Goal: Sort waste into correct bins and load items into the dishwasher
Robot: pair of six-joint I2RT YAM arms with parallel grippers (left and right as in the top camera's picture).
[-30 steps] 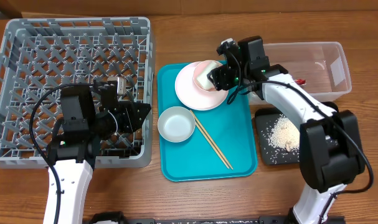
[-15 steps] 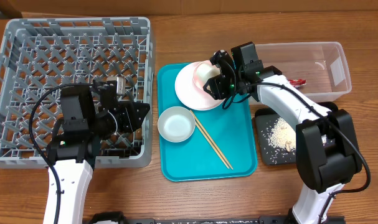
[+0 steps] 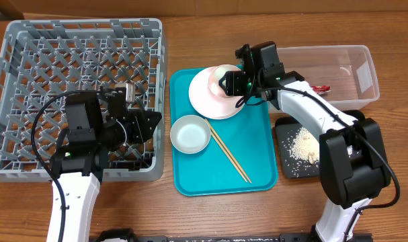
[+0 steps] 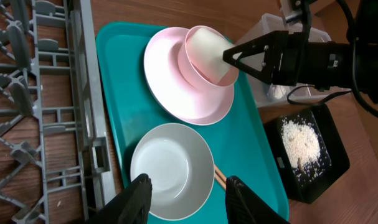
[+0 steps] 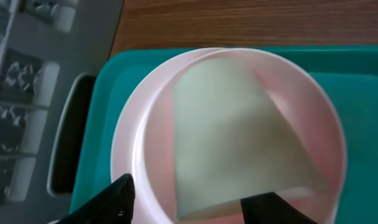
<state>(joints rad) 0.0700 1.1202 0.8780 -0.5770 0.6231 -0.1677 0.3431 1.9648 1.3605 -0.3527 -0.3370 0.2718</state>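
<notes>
A small pink cup (image 3: 225, 72) stands tilted on the pink plate (image 3: 205, 97) at the far end of the teal tray. My right gripper (image 3: 230, 82) is at its rim. In the right wrist view the jaws stand apart (image 5: 189, 193), the left finger outside the cup (image 5: 238, 124) and the right finger inside. A white bowl (image 3: 190, 133) and chopsticks (image 3: 230, 156) lie on the tray. My left gripper (image 3: 153, 124) is open and empty at the rack's right wall, just left of the bowl (image 4: 171, 163). The red wrapper (image 3: 321, 88) lies in the clear tub (image 3: 355, 70). Rice (image 3: 303, 144) lies in the black tray (image 3: 288, 168).
The grey dish rack (image 3: 83, 25) fills the left side, with no dishes in it. The teal tray (image 3: 257, 168) sits between the rack and the two bins. The right arm reaches from the lower right across the black tray and the tub's near edge.
The right gripper shifted slightly over the plate, and the cup at its fingers turned from lying over to more upright. The left arm, bowl and chopsticks have not moved.
</notes>
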